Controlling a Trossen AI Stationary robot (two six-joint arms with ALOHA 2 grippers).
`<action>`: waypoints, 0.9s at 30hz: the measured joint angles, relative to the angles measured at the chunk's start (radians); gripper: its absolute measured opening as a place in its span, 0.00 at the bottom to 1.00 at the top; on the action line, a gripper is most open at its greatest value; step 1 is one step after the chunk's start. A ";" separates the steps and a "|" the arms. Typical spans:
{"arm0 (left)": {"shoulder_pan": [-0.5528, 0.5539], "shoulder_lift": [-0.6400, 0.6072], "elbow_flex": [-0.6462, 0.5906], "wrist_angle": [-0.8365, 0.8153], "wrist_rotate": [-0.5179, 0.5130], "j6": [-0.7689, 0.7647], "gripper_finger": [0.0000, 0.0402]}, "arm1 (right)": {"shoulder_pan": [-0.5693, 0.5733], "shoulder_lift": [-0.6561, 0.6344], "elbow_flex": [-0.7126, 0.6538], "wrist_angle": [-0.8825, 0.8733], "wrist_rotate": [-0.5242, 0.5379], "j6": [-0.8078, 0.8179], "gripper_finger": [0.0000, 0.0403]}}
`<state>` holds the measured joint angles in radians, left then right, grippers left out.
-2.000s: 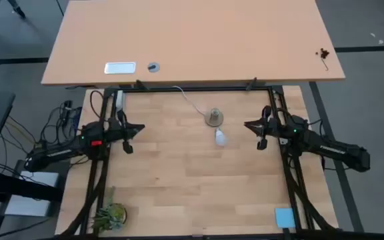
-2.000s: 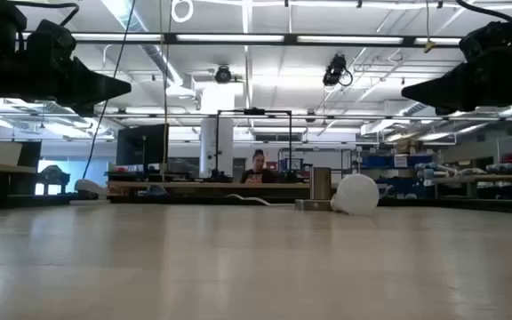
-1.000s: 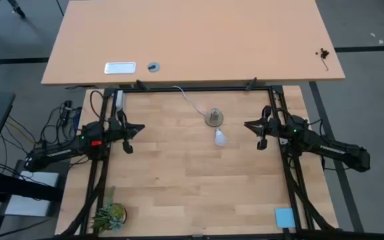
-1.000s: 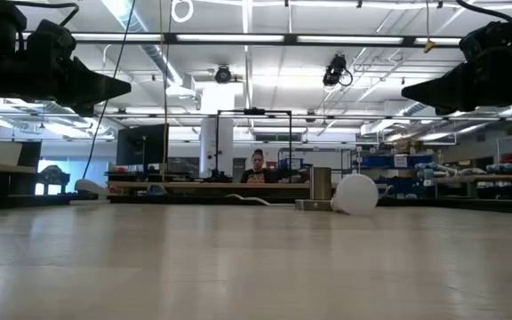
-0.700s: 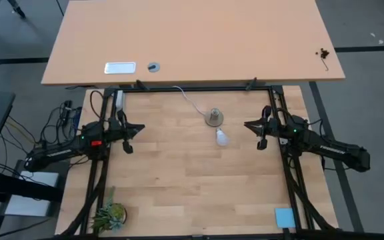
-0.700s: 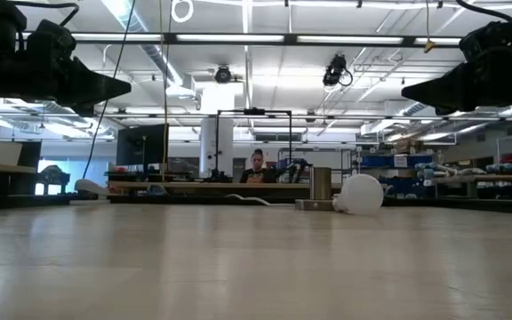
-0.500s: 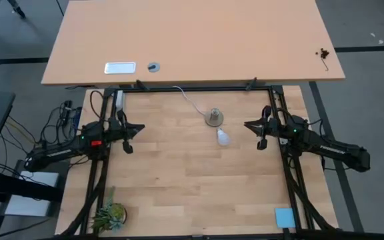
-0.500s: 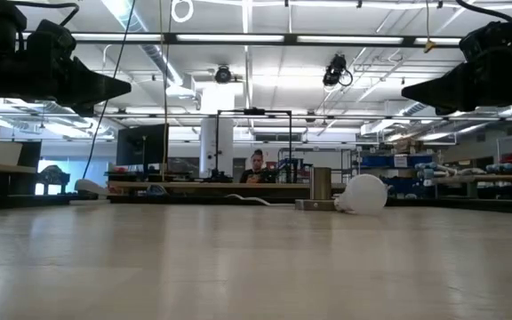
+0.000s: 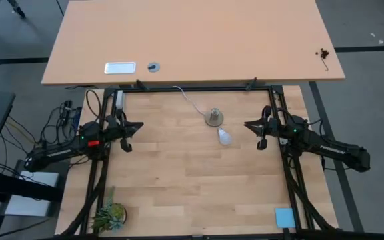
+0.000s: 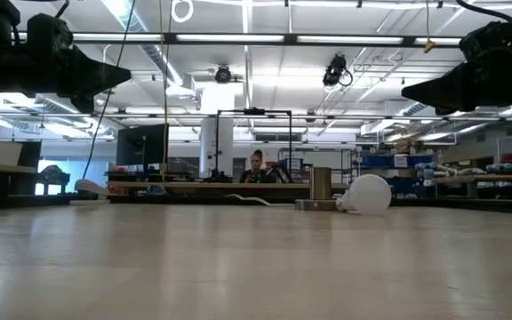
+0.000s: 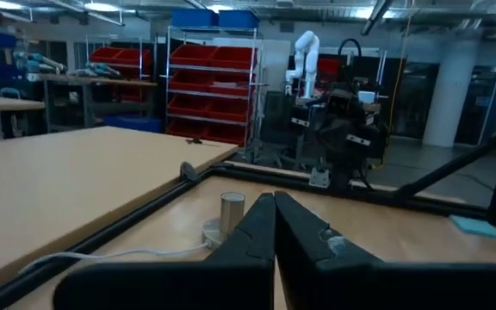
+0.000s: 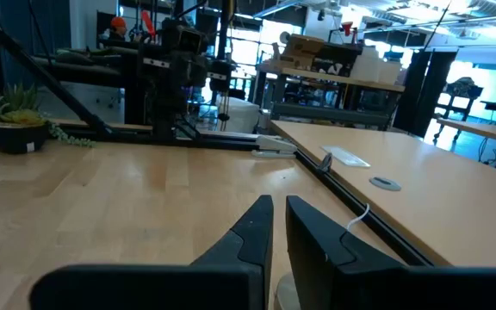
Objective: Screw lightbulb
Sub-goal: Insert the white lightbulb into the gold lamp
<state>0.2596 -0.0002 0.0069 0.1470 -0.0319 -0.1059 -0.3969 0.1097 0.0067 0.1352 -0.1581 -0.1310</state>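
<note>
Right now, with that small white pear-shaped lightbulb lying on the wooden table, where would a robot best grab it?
Probably around the round glass end of the small white pear-shaped lightbulb, coming from above. It lies on its side beside the grey cylindrical socket, narrow screw end towards the socket, so that end must stay free. The right gripper sits nearer than the left gripper.

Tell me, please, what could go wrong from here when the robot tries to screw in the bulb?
1. The lightbulb lies loose on its side on the table, close to the socket. Being round, it may roll away when a finger touches it.
2. The socket is small and only tied to a thin white cord, so it may slide or tip while turning.
3. The left gripper is shut and the right gripper is only slightly open; they must open before gripping.
</note>
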 joint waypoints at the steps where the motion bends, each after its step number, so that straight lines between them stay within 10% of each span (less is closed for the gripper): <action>1: 0.000 0.000 0.000 0.000 0.000 -0.003 0.01 | 0.000 0.000 0.000 0.000 0.000 0.000 0.11; 27: 0.000 0.000 0.000 0.121 0.007 -0.082 0.01 | 0.000 0.000 0.000 0.006 0.000 0.000 0.11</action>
<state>0.2600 -0.0002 0.0068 0.2683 -0.0251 -0.1883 -0.3969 0.1095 0.0067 0.1408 -0.1581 -0.1310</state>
